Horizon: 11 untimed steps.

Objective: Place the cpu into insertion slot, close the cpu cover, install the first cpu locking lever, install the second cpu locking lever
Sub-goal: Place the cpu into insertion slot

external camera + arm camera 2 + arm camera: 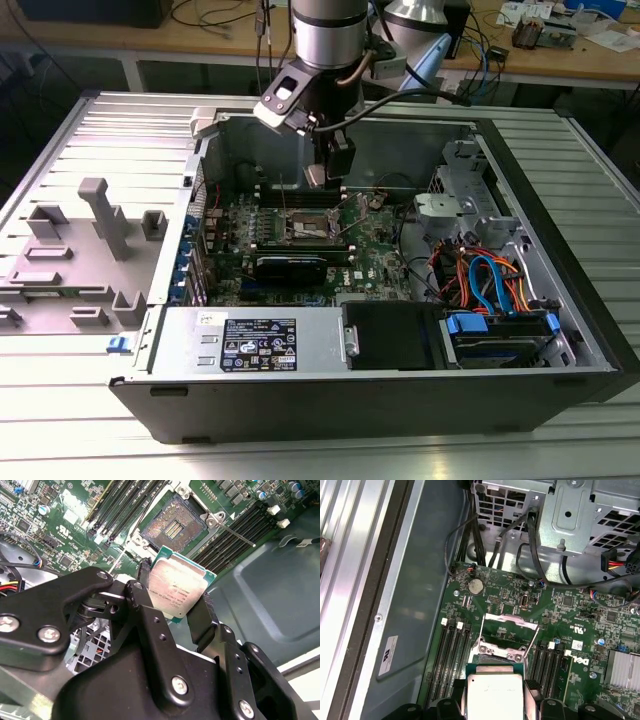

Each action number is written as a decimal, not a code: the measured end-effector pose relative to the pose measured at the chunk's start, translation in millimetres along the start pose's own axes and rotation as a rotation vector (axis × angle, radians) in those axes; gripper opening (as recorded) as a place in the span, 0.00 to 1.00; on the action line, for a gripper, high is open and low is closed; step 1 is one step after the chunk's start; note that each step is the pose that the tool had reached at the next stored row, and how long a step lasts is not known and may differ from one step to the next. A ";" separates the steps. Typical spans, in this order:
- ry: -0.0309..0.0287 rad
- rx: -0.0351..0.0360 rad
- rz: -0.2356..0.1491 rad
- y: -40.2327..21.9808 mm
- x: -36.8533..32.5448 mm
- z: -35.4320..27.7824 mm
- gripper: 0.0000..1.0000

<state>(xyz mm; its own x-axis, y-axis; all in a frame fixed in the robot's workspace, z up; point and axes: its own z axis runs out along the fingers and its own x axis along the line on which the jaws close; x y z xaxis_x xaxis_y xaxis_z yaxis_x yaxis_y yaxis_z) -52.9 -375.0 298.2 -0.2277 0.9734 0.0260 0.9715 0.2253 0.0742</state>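
Observation:
The cpu (177, 587), a flat square chip with a silver-grey top, is clamped by its edges between my gripper's black fingers (204, 612). In the exterior view the gripper (318, 176) hangs inside the open computer case, a little above the insertion slot (303, 228). The slot (172, 527) lies open, with its tan pin field exposed. The cpu cover (511, 622) stands tilted up off the socket. Two thin locking levers (481, 630) are raised beside it. In the first wrist view the cpu (495, 692) sits just short of the socket.
Long memory slots (451, 652) flank the socket on both sides. A long black card (292, 265) lies in front of it. A metal drive cage (455, 195), coloured cables (490, 280) and a power supply (250, 345) crowd the case. A grey plastic fixture (95, 240) stands outside.

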 end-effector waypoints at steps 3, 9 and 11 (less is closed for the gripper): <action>-0.0007 -0.0002 0.012 -0.1 -0.1 1.4 0.54; -0.0067 -0.0008 0.096 -0.4 -0.2 6.2 0.54; -0.0070 -0.0001 0.102 -0.5 -0.2 7.2 0.54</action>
<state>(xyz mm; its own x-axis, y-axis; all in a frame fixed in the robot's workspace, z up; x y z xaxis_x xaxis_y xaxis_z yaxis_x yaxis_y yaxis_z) -52.9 -375.0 291.0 -0.1275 0.9915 0.0264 0.9895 0.1253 0.0716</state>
